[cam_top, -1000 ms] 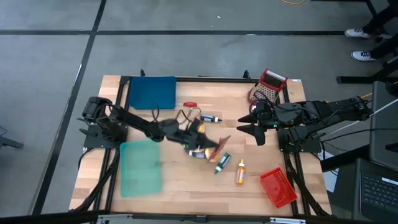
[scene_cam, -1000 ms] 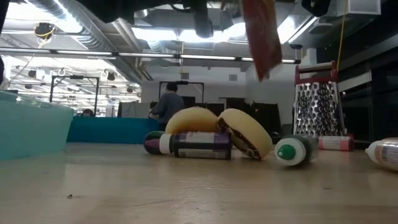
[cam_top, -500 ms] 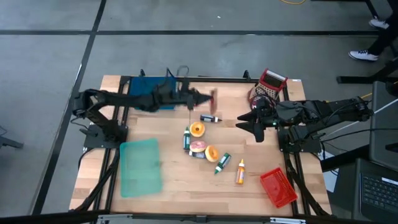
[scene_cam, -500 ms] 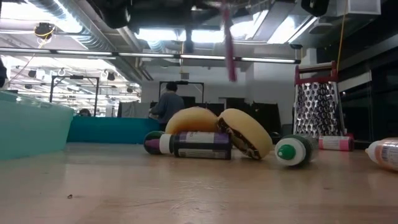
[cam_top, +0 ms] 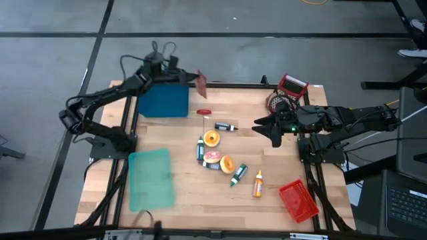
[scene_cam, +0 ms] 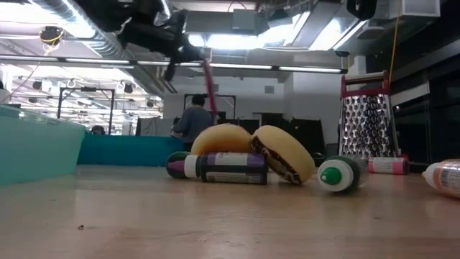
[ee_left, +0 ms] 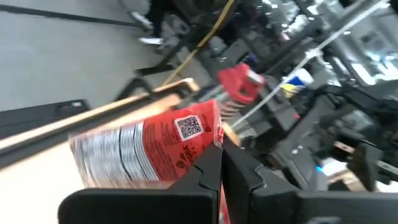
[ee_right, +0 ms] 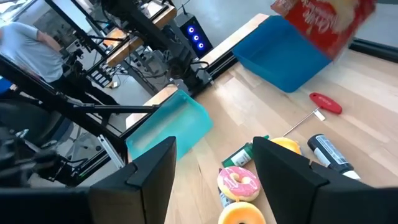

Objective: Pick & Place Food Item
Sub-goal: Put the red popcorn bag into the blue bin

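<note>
Holding a red snack packet (cam_top: 200, 83) clamped between its closed fingers, the left gripper (cam_top: 189, 79) hangs high above the far edge of the wooden surface (cam_top: 187, 193), just beside the dark blue bin (cam_top: 162, 100). The packet hangs with its long axis roughly vertical, at the bin's right edge, so the bin lies just to the left of it, likely the drop spot. The right gripper (cam_top: 267, 128), fingers spread apart and empty, waits over the surface's right side, well apart from the packet and far less well placed to help.
</note>
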Tool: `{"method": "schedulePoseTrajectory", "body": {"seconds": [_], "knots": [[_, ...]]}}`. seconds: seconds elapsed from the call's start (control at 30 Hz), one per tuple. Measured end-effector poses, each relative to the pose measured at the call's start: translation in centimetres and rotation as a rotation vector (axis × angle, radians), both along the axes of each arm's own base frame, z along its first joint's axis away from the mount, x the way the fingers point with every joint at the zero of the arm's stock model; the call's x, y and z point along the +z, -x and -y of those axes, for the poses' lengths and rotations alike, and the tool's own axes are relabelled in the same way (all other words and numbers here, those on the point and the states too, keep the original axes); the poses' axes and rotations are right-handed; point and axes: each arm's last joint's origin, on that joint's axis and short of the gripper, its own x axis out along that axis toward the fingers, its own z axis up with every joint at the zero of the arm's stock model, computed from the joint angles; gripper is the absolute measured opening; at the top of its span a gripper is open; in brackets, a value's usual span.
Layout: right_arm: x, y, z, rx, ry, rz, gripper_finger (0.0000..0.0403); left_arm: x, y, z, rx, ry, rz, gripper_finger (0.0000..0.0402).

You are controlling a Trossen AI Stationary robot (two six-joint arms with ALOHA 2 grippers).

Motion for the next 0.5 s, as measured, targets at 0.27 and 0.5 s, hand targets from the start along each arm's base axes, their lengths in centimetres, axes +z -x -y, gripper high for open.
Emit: {"method": "schedulePoseTrajectory", "body": {"seconds": [0.27, 0.5], "knots": [[0.0, 0.0, 0.3, -0.024, -0.023, 0.002, 0.0217, -0.3, 5.8, -2.5, 0.063, 0.062, -0.083, 0.0002], [0.0, 0.0, 0.4, -0.053, -0.028, 0.006, 0.0217, -2.3, 9.0, -3.1, 0.075, 0.179, -0.214, 0.0001]]}}
